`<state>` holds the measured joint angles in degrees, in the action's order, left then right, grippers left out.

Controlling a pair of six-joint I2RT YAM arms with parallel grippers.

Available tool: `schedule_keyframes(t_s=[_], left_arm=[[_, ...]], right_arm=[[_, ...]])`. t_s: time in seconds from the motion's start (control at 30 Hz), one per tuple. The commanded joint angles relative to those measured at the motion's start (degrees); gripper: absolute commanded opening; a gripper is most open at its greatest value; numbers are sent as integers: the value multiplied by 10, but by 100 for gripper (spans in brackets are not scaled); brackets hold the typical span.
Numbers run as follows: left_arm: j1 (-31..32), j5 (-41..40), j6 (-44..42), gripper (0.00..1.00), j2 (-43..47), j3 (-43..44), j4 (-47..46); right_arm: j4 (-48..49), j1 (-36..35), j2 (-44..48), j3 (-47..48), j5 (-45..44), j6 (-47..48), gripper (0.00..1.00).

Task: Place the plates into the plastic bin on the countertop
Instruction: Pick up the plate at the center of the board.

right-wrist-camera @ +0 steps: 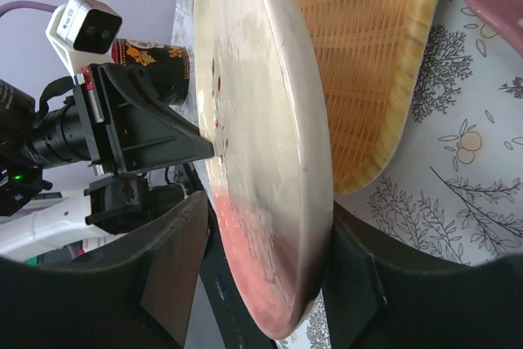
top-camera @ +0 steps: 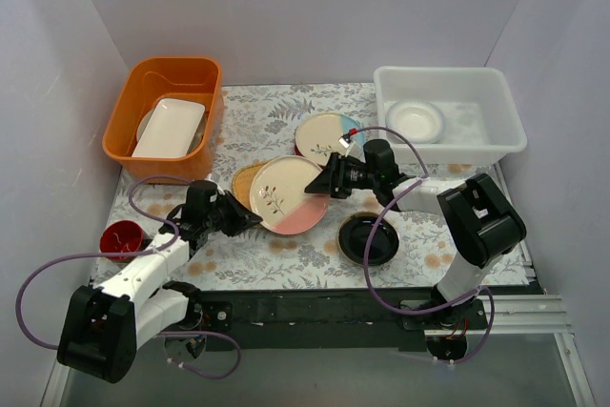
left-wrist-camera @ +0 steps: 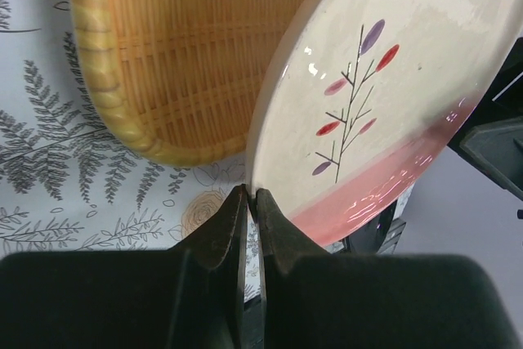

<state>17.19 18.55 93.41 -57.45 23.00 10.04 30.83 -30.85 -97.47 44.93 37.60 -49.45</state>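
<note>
The cream-and-pink plate [top-camera: 286, 193] with a sprig is lifted and tilted over a woven yellow tray [top-camera: 246, 178] at mid-table. My left gripper [top-camera: 255, 219] is shut on its left rim, seen closely in the left wrist view [left-wrist-camera: 253, 195] below the plate [left-wrist-camera: 384, 96]. My right gripper [top-camera: 313, 185] is open and straddles the plate's right rim [right-wrist-camera: 261, 120]; one finger is near the underside, the other stands off the face. The plastic bin [top-camera: 496, 148] at the back right holds a white plate [top-camera: 415, 121]. A cream-and-blue plate [top-camera: 324, 135] and a black plate [top-camera: 369, 240] lie on the countertop [top-camera: 276, 116].
An orange tub [top-camera: 129, 107] with a white rectangular dish [top-camera: 170, 128] stands at the back left. A red cup [top-camera: 122, 238] sits beside my left arm. The woven tray also shows in the wrist views [left-wrist-camera: 188, 46] [right-wrist-camera: 368, 63]. Walls close in on three sides.
</note>
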Motion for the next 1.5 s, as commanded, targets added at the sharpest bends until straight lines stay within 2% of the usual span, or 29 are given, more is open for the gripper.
schedule_keyframes(t_s=[0.0,0.1,0.17,0.2,0.23,0.3,0.83,0.93,0.97,1.07,1.1,1.17,1.2,1.3,1.33,1.4,1.47], left_arm=[[28,54,-4,0,24,40,-74],[29,51,-3,0,22,44,-71],[30,49,-2,0,21,44,-71],[30,47,-1,0,22,44,-70],[30,46,-2,0,23,45,-70],[31,43,-1,0,26,45,-67],[32,27,2,2,65,42,-40],[33,25,2,11,73,40,-36],[33,25,2,18,74,41,-35],[34,22,1,25,79,42,-30],[34,17,1,34,84,42,-26],[34,13,-1,43,89,43,-22],[34,12,-1,55,93,43,-19],[35,7,-2,75,100,43,-10],[35,3,-2,90,102,43,-7],[36,0,-2,96,103,45,0],[36,-2,-5,98,101,46,0]], right_arm=[[56,-16,31,-7,73,-18,58],[43,-16,39,-5,72,-14,54],[31,-16,44,-3,70,-4,44],[25,-16,45,0,70,-2,37],[14,-16,47,1,67,0,18],[8,-16,52,0,62,4,1],[-9,-24,90,-10,50,5,1],[-12,-27,99,-12,48,5,1],[-12,-28,101,-12,48,6,1],[-15,-31,109,-12,46,7,1],[-16,-32,111,-11,45,7,1],[-23,-33,117,-10,43,8,1],[-25,-34,120,-10,42,10,1],[-32,-35,128,-11,39,12,1],[-34,-35,134,-12,37,13,1],[-40,-36,138,-12,34,15,1],[-45,-36,142,-13,32,16,1]])
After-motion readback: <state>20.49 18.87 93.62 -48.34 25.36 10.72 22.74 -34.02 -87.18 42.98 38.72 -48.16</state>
